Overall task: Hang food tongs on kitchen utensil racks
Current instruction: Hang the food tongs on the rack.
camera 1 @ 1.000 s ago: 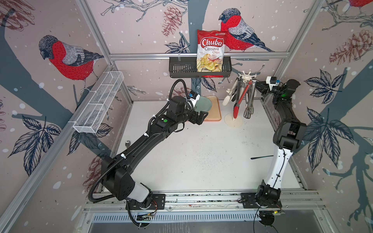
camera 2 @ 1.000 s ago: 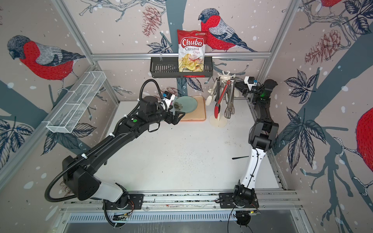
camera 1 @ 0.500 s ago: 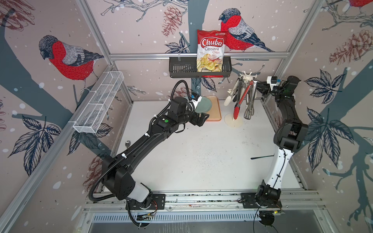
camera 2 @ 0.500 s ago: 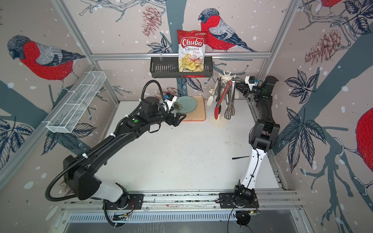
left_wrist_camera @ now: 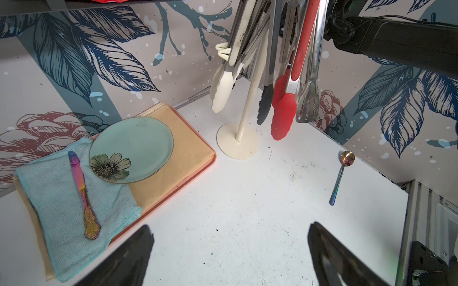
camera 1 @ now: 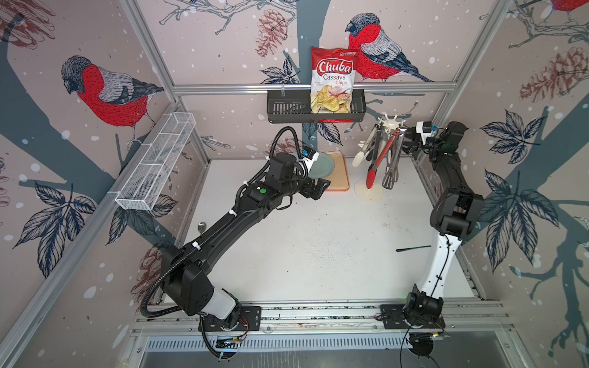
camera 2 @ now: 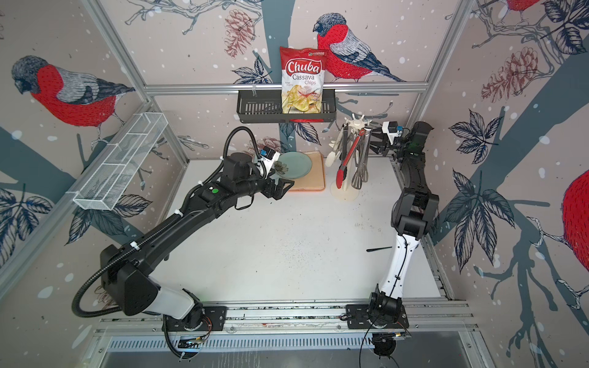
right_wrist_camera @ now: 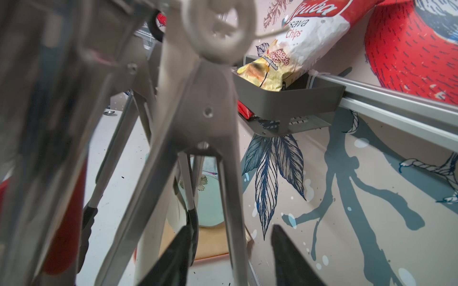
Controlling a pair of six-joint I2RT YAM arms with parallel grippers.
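Observation:
The cream-white utensil rack (camera 1: 368, 192) (camera 2: 345, 195) (left_wrist_camera: 238, 146) stands at the back right of the table. Several food tongs hang from its crown (right_wrist_camera: 220, 44): red-tipped tongs (camera 1: 377, 162) (left_wrist_camera: 285, 116), bare steel tongs (camera 1: 393, 165) (right_wrist_camera: 205, 118), and white-tipped tongs (camera 1: 361, 154) (left_wrist_camera: 220, 94). My right gripper (camera 1: 409, 145) (camera 2: 377, 145) (right_wrist_camera: 231, 227) is open beside the crown. One arm of the steel tongs passes between its fingers with a gap on each side. My left gripper (camera 1: 322, 188) (camera 2: 285, 188) (left_wrist_camera: 229, 226) is open and empty above the table near the tray.
A pink tray (left_wrist_camera: 198, 170) holds a green plate (left_wrist_camera: 138, 146), blue cloth and butter knife (left_wrist_camera: 81, 190). A small spoon (left_wrist_camera: 340, 178) lies right of the rack. A black basket (camera 1: 287, 110) with a chips bag hangs behind. A wire-mesh basket (camera 1: 153, 165) is on the left wall.
My right gripper has gone from shut to open beside the rack's crown, and the steel tongs now hang from the rack. The left gripper stayed where it was.

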